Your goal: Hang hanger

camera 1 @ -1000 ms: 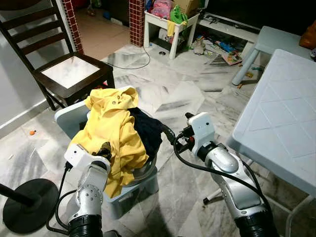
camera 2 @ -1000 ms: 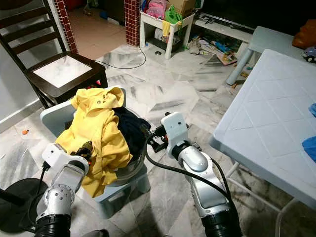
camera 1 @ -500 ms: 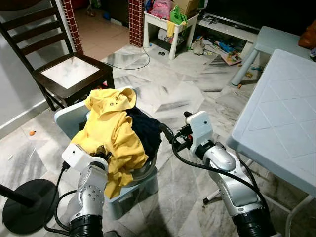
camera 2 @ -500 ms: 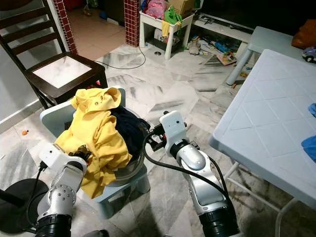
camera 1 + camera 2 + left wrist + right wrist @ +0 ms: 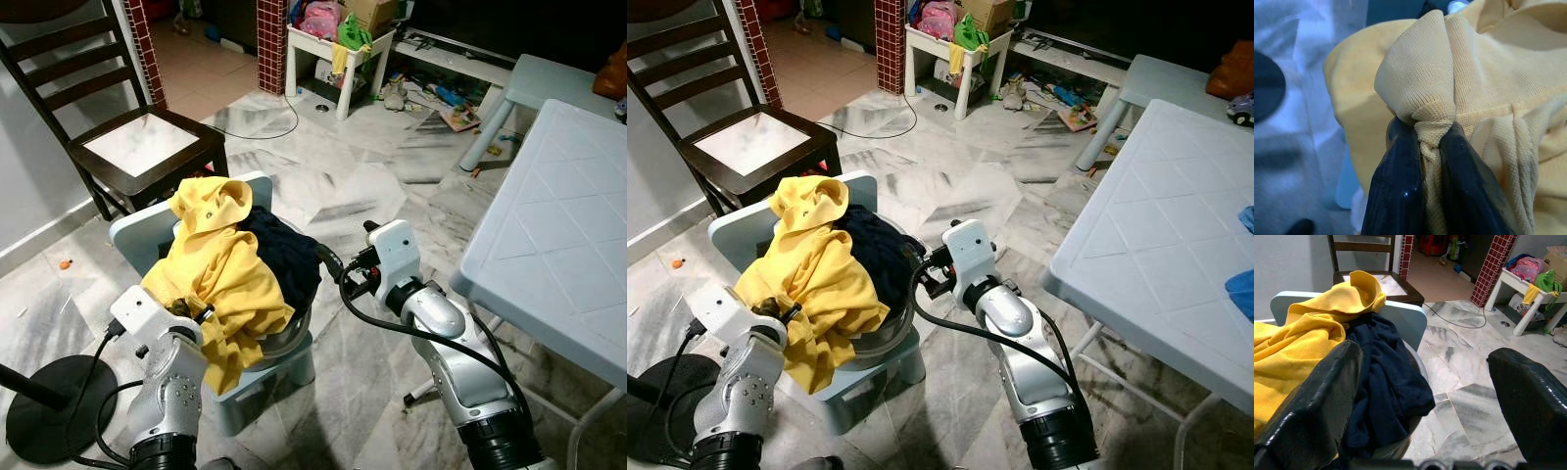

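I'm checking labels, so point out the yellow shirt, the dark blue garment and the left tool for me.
yellow shirt point(image 5: 220, 274): left eye view, middle of the draped cloth.
dark blue garment point(image 5: 284, 257): left eye view, its bunched middle.
left tool point(image 5: 1432, 142): left wrist view, between the fingertips, pinching yellow cloth.

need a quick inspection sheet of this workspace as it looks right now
surface: marble floor, pale stool carrying a basin.
job's things: yellow shirt heaped over navy garment; no hanger seen.
clutter: toys by white shelf.
grippers: left gripper shut on a yellow shirt fold; right gripper open beside the pile.
cables: black cable on floor.
surroundings: dark chair, pale table, black stand base.
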Tool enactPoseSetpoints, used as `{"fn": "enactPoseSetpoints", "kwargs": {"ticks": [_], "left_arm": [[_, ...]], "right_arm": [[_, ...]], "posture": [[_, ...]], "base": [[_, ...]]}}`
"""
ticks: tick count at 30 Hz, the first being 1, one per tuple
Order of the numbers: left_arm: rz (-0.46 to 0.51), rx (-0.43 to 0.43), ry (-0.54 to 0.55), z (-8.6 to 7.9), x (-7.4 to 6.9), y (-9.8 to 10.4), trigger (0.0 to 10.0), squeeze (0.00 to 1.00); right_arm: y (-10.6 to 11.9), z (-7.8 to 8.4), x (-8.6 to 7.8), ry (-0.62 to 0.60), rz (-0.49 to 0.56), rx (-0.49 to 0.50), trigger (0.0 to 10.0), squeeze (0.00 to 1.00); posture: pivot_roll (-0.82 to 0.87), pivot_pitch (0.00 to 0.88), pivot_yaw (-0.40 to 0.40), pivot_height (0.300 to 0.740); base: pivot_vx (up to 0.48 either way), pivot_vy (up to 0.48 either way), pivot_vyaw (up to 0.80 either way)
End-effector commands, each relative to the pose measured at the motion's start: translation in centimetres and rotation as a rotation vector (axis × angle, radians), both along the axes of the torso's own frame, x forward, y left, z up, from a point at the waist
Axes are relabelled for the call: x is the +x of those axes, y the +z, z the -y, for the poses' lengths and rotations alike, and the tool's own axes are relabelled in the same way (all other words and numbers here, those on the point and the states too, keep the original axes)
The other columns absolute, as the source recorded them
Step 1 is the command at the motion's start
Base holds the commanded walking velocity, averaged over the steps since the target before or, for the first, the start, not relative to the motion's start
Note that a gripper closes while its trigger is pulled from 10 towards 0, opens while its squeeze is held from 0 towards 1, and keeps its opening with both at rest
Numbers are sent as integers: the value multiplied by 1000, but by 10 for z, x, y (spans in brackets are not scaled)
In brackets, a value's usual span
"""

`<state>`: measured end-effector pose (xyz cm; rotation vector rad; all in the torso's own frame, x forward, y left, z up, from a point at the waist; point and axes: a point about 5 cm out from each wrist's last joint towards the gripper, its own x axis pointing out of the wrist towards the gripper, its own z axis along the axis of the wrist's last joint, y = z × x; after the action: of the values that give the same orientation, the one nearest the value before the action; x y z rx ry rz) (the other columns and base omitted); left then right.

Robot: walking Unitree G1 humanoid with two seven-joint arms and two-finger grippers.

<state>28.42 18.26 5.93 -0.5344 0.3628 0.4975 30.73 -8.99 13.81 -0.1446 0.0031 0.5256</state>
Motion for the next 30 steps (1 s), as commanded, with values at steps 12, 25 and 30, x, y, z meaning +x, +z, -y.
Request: {"fn": "enactPoseSetpoints", "kwargs": {"ticks": [12, 25, 30], "left_arm": [[61, 795, -452, -4, -3, 27, 0, 0], [-41, 1227, -1096, 8, -32, 1, 8000, 0], [7, 1136, -947, 11, -24, 10, 10000, 1000]], "right_arm": [[-2, 1, 0, -29, 0, 12, 10000, 0], [-5, -5, -1, -25, -13, 27, 10000, 0], [-6, -4, -1, -25, -14, 22, 10000, 0]], "posture": [[-13, 85, -51, 740], [18, 100, -49, 740], [13, 101, -53, 740]], "base": [[0, 0, 0], [0, 0, 0], [0, 0, 0]]}}
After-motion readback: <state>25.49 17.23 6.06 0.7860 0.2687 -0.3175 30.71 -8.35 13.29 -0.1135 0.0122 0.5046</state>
